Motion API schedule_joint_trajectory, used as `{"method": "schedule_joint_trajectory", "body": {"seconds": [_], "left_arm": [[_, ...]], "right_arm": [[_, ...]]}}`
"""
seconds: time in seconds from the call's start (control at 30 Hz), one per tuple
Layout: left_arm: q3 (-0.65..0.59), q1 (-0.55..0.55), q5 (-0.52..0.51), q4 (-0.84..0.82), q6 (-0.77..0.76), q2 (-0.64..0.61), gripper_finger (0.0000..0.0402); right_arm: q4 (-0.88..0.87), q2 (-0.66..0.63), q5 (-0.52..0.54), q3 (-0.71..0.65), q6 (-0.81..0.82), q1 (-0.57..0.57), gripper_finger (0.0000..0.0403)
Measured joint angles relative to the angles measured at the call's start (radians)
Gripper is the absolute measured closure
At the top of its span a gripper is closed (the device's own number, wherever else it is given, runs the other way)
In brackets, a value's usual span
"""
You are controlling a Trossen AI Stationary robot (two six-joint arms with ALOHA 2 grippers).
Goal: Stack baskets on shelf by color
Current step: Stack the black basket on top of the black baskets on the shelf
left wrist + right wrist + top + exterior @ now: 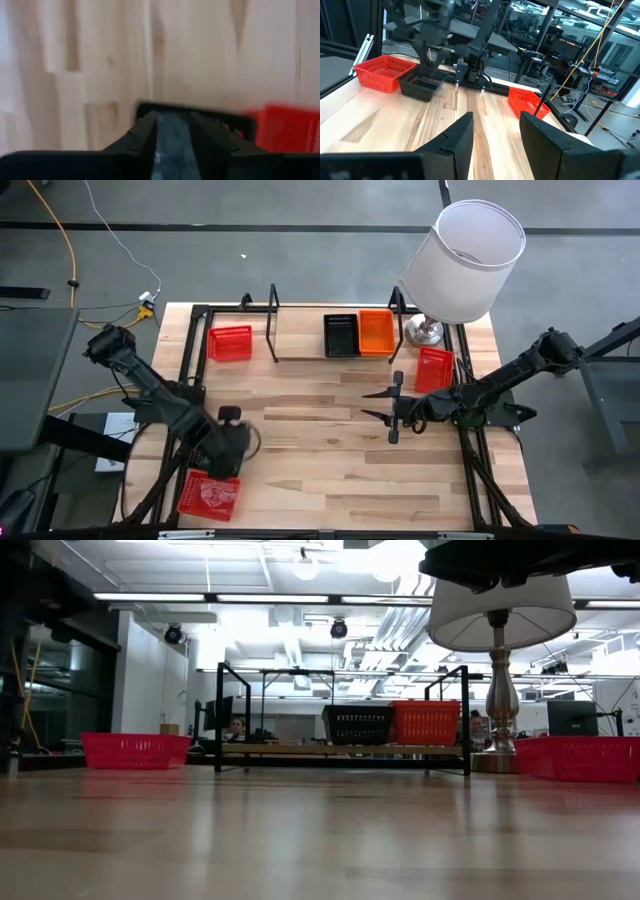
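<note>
My left gripper (226,448) hangs at the near left, pointing steeply down, its fingers apart (172,122) over a black basket (422,87) that rests on the table. A red basket (208,495) lies just nearer, beside it. On the shelf (300,358) at the far edge stand a black basket (341,335) and an orange basket (376,333) side by side. Two more red baskets lie on the table: one far left (230,343), one far right (433,368). My right gripper (380,405) waits level and open at mid-right, holding nothing. My left gripper comes from above at the black basket's rim (195,111), which shows just past its fingertips. I cannot tell whether the fingers touch it. The basket sits flat on the table.
A lamp with a white shade (465,260) stands at the far right, by the shelf's end and the right red basket. Black frame rails (190,370) run along the table's left and right sides. Bare wood (320,450) lies between the arms.
</note>
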Motion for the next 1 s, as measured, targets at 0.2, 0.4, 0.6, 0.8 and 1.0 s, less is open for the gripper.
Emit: {"method": "schedule_joint_trajectory", "body": {"seconds": [0.2, 0.4, 0.6, 0.8, 1.0], "left_arm": [[0.000, -0.086, -0.004, -0.093, -0.052, 0.101, 0.0230], [0.000, -0.085, 0.005, -0.211, -0.072, 0.203, 0.0201], [0.000, -0.062, 0.081, -0.212, -0.052, 0.290, 0.0202], [0.000, -0.018, 0.071, -0.253, -0.052, 0.337, 0.0227], [0.000, 0.040, 0.070, -0.314, -0.016, 0.340, 0.0362]], "right_arm": [[-0.002, 0.000, 0.000, 0.000, 0.002, 0.000, 0.0254], [-0.007, 0.000, 0.000, 0.000, 0.024, 0.000, 0.0254], [-0.024, 0.000, -0.002, 0.000, 0.045, 0.000, 0.0254], [-0.023, 0.000, -0.002, 0.000, 0.053, 0.000, 0.0254], [-0.024, 0.000, -0.003, 0.000, 0.061, 0.000, 0.0254]]}}
